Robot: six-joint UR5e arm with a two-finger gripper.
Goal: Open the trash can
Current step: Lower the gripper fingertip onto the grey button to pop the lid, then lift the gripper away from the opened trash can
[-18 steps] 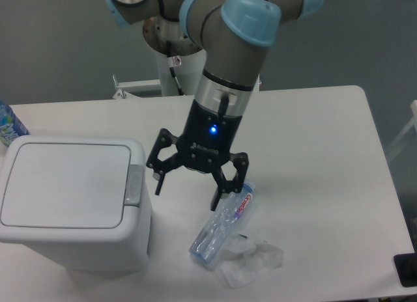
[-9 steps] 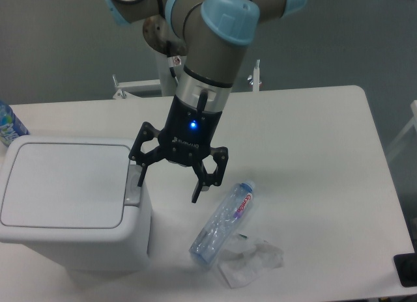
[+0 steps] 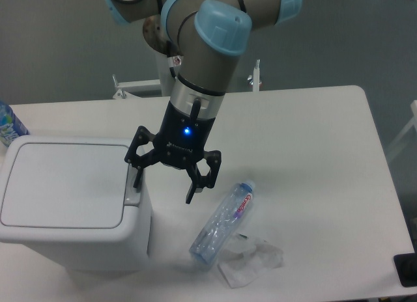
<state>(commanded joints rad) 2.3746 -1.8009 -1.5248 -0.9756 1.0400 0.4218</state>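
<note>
**Lid down, one finger lined up over the latch**

Far left edge: a sliver of a blue-labelled bottle (image 3: pixel 8 127), standing behind the bin, out of play. Next along, the trash can (image 3: pixel 71 204), big and white at the left end of the tabletop (image 3: pixel 313 139), flat lid (image 3: pixel 64 183) fully down and flush. On the right rim of that lid, the grey push-button latch (image 3: pixel 134 188) — the target. Directly over it, the gripper (image 3: pixel 163 185), spread wide and carrying nothing, left finger (image 3: pixel 137 175) hanging at the latch, right finger out past the bin wall over bare tabletop. Contact or a hair of clearance? Impossible to tell from this angle.

Best play from here, as a judgement: straight down, short and firm, with that one fingertip centred on the grey pad rather than its edge. No sideways drag — a light plastic bin could slide or tip. Then lift clear, leaving room for the lid to swing.

Further right, a clear plastic bottle (image 3: pixel 223 224) lying on its side, and a crumpled clear wrapper (image 3: pixel 251 263) beside it — both well clear of a vertical press.
</note>
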